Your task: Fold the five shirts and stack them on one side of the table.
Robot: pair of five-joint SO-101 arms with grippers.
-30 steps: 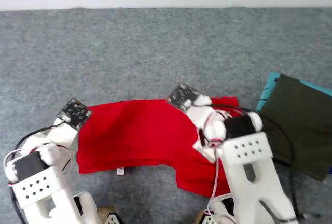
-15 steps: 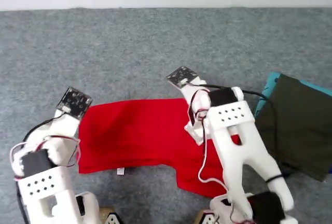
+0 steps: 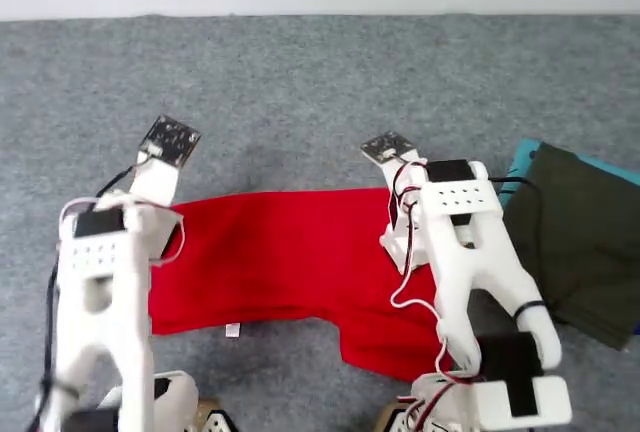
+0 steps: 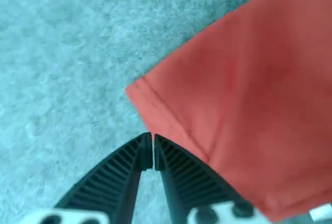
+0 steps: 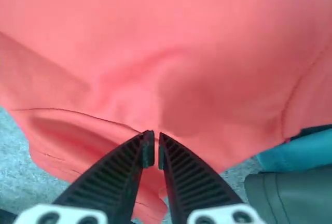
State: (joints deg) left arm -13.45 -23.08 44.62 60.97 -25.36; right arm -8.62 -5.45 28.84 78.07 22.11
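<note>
Left arm: the left arm (image 3: 100, 262) swung away from the near edge of the table (image 3: 300, 82) over the last second. Its wrist ended up above the far left corner of the red shirt (image 3: 270, 252).
Right arm: the right arm (image 3: 460, 242) made the matching move. It came down and reached out until its wrist hung over the far right part of the same shirt.
Left gripper: the left gripper (image 4: 153, 149) was clenched with nothing between its jaws. Its tips sat just beside the hemmed corner of the cloth, over bare table.
Right gripper: the right gripper (image 5: 153, 149) was also clenched and empty, poised above a raised crease in the red fabric.
Red shirt: it lay spread across the near middle of the table. Its outline was unchanged through both arm moves, so neither arm had dragged it.
Stack: a dark green shirt (image 3: 580, 242) lay folded on a teal shirt (image 3: 520, 167) at the right side, just beside the red one.
Meaning for the task: the arms appeared to be lining up on the two far corners for a fold. The jaws would have to part before either could take hold, so the fold itself had probably not begun.
</note>
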